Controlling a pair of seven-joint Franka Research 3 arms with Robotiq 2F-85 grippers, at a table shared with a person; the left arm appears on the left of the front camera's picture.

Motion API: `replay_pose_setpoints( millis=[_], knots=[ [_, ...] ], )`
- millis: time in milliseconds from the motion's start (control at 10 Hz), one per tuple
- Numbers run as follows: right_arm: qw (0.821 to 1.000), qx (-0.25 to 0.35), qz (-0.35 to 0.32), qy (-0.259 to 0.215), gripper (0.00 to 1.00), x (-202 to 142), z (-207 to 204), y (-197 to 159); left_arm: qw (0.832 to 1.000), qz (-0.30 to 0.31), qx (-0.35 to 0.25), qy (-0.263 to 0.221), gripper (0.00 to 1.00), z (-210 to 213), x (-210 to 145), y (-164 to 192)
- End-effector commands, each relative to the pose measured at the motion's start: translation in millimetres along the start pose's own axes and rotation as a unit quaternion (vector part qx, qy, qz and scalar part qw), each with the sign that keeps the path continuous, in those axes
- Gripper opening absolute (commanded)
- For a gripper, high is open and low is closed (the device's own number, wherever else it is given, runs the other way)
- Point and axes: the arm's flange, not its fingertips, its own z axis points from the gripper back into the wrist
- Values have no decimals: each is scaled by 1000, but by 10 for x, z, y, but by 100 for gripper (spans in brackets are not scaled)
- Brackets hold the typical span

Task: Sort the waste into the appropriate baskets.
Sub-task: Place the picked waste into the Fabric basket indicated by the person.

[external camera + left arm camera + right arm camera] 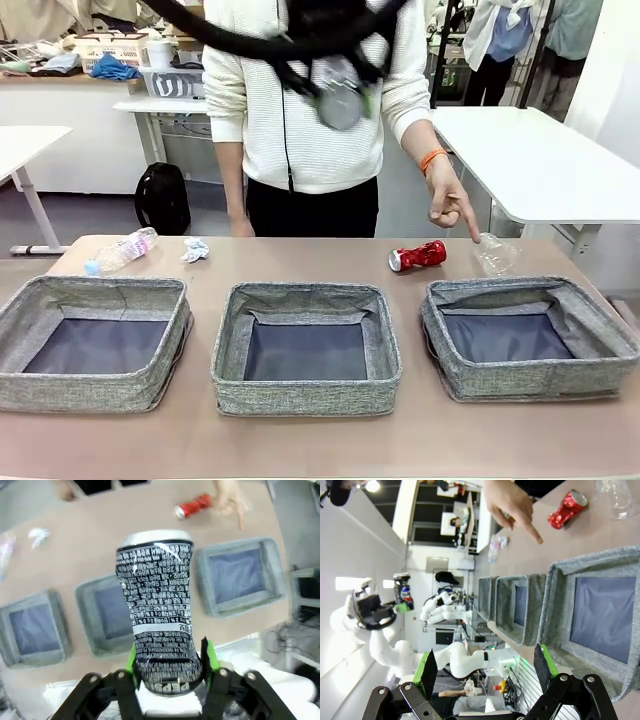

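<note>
Baskets [305, 400] 3 | bottles [122, 250] 2 | wad [195, 249] 1 | cans [418, 256] 2 | left gripper [170, 655] holds black can [157, 605] | right gripper [486, 665] wide

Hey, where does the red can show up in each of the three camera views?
Front view: red can, right of centre, mid-height.
Left wrist view: near the top edge, right of centre.
Right wrist view: top right corner.
Shared landmark: the person's pointing hand beside it.

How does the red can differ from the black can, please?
The red can lies on its side on the table; the black can is gripped in the left hand above the baskets. The black can bears white print; the red can looks mostly red. Both are dented.
</note>
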Motion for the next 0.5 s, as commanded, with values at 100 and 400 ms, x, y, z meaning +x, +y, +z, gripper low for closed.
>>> replay_pose_setpoints(
  millis=[100, 400],
  knots=[
    [1000, 2, 14, 4, 100, -10, -3, 9, 994, -60, -85, -20, 56, -1359, -363, -598],
    [1000, 2, 14, 4, 100, -10, -3, 9, 986, -119, -119, 7, 56, -2239, -473, -1527]
  ],
)
